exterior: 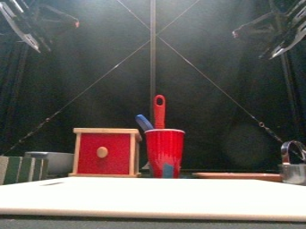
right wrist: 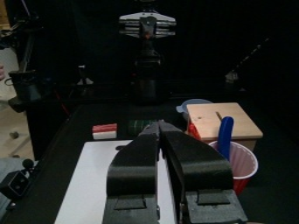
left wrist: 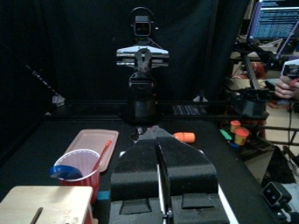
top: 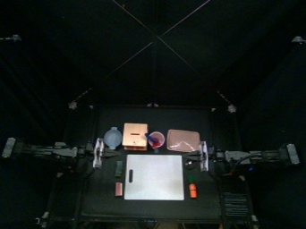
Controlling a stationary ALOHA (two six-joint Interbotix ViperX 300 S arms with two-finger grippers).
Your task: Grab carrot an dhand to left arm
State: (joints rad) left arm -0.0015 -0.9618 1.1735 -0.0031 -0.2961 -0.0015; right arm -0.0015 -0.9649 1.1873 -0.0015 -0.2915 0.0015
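Note:
The carrot (top: 192, 190) is a small bright orange piece lying on the table just off the white board's (top: 155, 176) front right corner. It also shows in the left wrist view (left wrist: 184, 136), past my jaws. My left gripper (top: 98, 150) hovers at the table's left edge, shut and empty (left wrist: 162, 145). My right gripper (top: 206, 154) hovers at the right edge, shut and empty (right wrist: 162, 131). Both are well back from the carrot and face each other across the table.
A darker red-orange piece (top: 120, 187) lies left of the board. Behind the board stand a grey bowl (top: 113, 138), a red-fronted wooden box (exterior: 106, 152), a red cup (exterior: 164, 152) holding utensils, and a pink tray (top: 183, 139). A person's hand (left wrist: 284, 87) shows beyond the curtains.

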